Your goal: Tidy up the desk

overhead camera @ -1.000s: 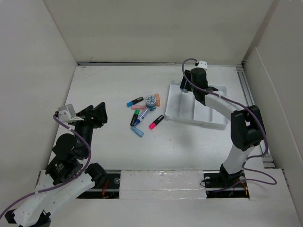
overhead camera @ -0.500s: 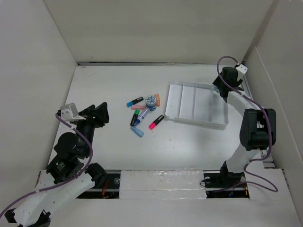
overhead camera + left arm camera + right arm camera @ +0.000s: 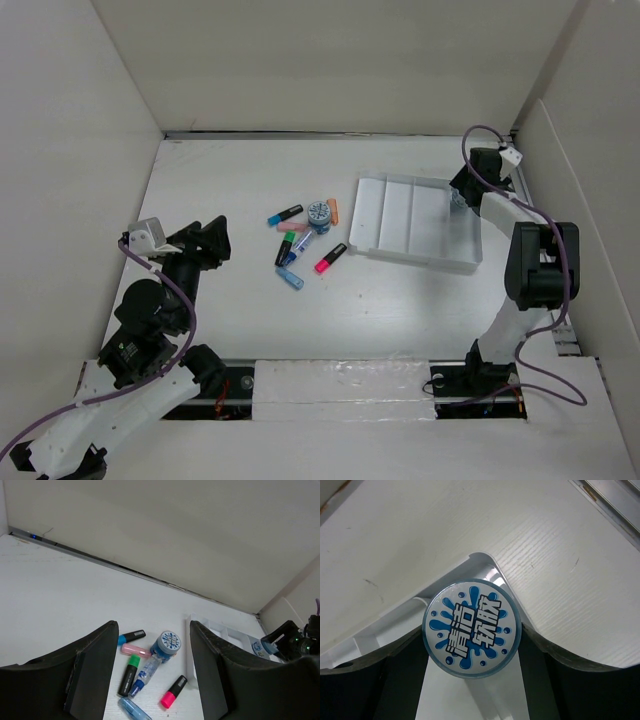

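Note:
The desk [image 3: 230, 180] is a white tabletop walled by white panels. My right gripper [image 3: 461, 190] is shut on a round tub with a blue-and-white splash lid [image 3: 471, 627], held over the far right corner of the white compartmented tray [image 3: 366, 218]. My left gripper [image 3: 212, 243] is open and empty, left of a pile of pens. In the left wrist view the pile lies between my fingers [image 3: 92, 672]: a second blue tub [image 3: 167, 644], a green marker [image 3: 129, 672], a pink marker [image 3: 174, 691] and a clear blue-capped tube [image 3: 145, 674].
A blue-capped black marker [image 3: 285, 214], a pale pink highlighter [image 3: 292, 227], an orange one [image 3: 334, 210] and a light-blue pen [image 3: 290, 279] also lie in the pile. A metal rail [image 3: 520, 190] runs along the desk's right side.
My right gripper has swung with the tub from over the tray's left compartment to its far right corner. The left arm has barely moved.

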